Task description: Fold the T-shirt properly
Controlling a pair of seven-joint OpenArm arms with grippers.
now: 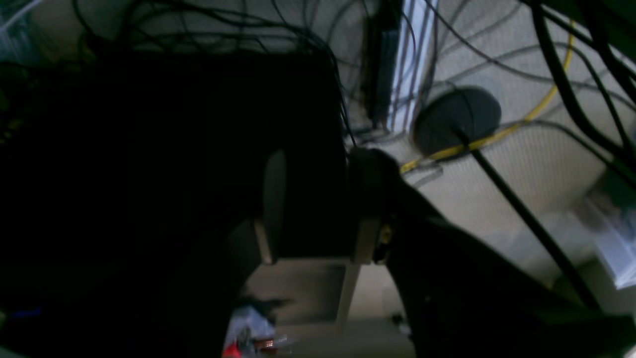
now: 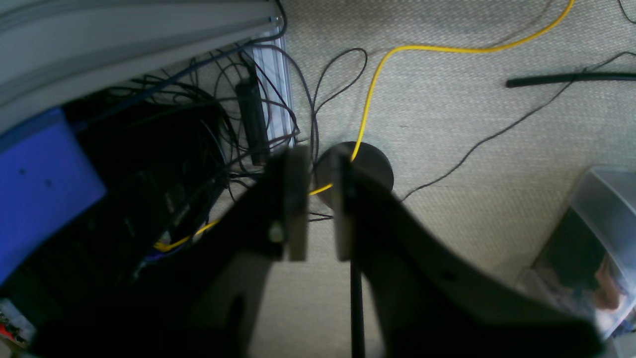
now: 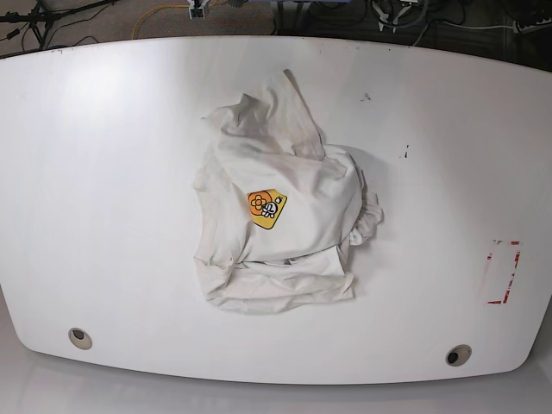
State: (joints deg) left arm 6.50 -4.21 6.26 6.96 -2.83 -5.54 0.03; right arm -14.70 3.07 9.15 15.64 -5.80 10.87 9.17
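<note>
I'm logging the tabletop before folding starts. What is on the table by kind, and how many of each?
T-shirt: 1
Grommet holes in the table: 2
Red tape outline: 1
Total: 4

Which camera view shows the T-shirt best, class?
The base view: the crumpled T-shirt lies whole on the white table, with its orange badge facing up. Neither wrist view shows it; both look down at carpet and cables.

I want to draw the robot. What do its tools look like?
Both are black and chunky. The right tool has two flat, pale grey rectangular fingers on black angular arms. The left tool looks the same but sits in dark shadow, so details are hard to see.
</note>
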